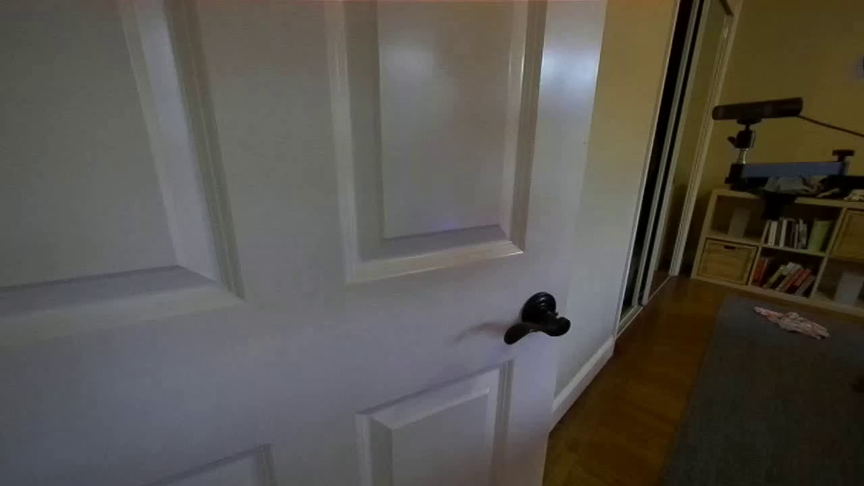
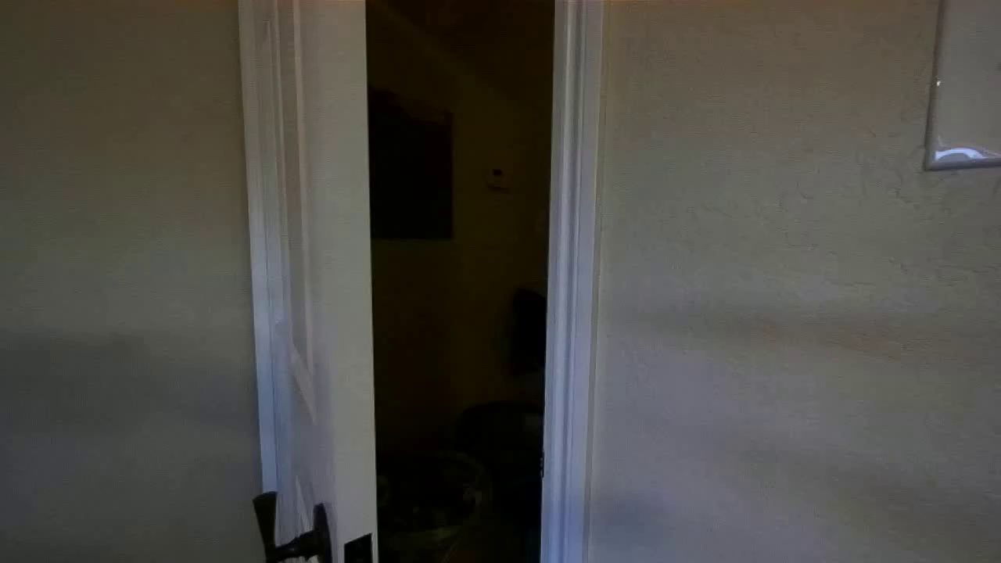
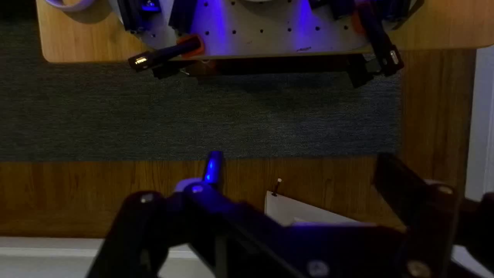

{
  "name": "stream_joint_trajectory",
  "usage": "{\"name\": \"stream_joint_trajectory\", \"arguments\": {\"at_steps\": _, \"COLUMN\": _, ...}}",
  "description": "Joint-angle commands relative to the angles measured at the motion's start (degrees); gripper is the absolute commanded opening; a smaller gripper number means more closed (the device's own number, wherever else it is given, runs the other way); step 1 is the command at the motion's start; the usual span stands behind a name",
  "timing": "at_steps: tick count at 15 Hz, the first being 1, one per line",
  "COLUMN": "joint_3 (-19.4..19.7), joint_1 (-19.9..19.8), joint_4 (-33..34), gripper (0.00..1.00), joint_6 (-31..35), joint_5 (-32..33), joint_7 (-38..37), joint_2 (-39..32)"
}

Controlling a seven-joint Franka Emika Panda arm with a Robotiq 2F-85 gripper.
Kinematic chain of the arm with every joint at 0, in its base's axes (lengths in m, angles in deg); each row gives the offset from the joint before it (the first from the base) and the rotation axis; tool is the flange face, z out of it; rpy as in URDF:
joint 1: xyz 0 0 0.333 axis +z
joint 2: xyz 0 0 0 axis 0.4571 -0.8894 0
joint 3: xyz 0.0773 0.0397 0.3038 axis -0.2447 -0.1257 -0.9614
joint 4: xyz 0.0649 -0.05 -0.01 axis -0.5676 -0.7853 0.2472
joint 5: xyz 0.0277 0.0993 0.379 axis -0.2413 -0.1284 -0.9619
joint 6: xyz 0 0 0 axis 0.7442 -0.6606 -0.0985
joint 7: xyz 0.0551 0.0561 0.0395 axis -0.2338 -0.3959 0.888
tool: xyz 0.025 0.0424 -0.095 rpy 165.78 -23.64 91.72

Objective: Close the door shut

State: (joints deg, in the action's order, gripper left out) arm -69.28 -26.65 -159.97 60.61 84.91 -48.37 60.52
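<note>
The door (image 1: 283,351) is white with raised panels and fills most of an exterior view. Its black lever handle (image 1: 538,320) sits near the free edge. In an exterior view the door (image 2: 344,313) stands ajar, seen nearly edge-on, with its handle (image 2: 297,539) at the bottom. A dark gap lies between its edge and the white frame (image 2: 575,274). My gripper (image 3: 300,168) shows only in the wrist view. It is open, with nothing between its fingers. A low white part of the door (image 3: 289,208) shows beyond it, partly hidden by the gripper. I cannot tell the distance.
A wooden table (image 3: 85,42) with a metal base plate (image 3: 251,42) and black clamps stands at the top of the wrist view. A grey rug (image 3: 231,116) covers the wood floor. A shelf (image 1: 729,229) and a camera (image 1: 756,111) stand farther back.
</note>
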Motion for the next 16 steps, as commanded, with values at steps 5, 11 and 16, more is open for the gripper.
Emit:
{"name": "stream_joint_trajectory", "arguments": {"at_steps": 5, "joint_3": 0.4, "joint_1": 0.4, "joint_4": -0.2, "gripper": 1.0, "joint_6": -0.2, "joint_5": 0.2, "joint_7": -0.2, "joint_2": -0.2}}
{"name": "stream_joint_trajectory", "arguments": {"at_steps": 11, "joint_3": -0.3, "joint_1": -0.4, "joint_4": 0.6, "gripper": 1.0, "joint_6": 2.1, "joint_5": 0.8, "joint_7": -1.6, "joint_2": -3.3}}
{"name": "stream_joint_trajectory", "arguments": {"at_steps": 16, "joint_3": -1.2, "joint_1": -1.8, "joint_4": 5.8, "gripper": 1.0, "joint_6": 12.1, "joint_5": 1.3, "joint_7": -6.2, "joint_2": -14.8}}
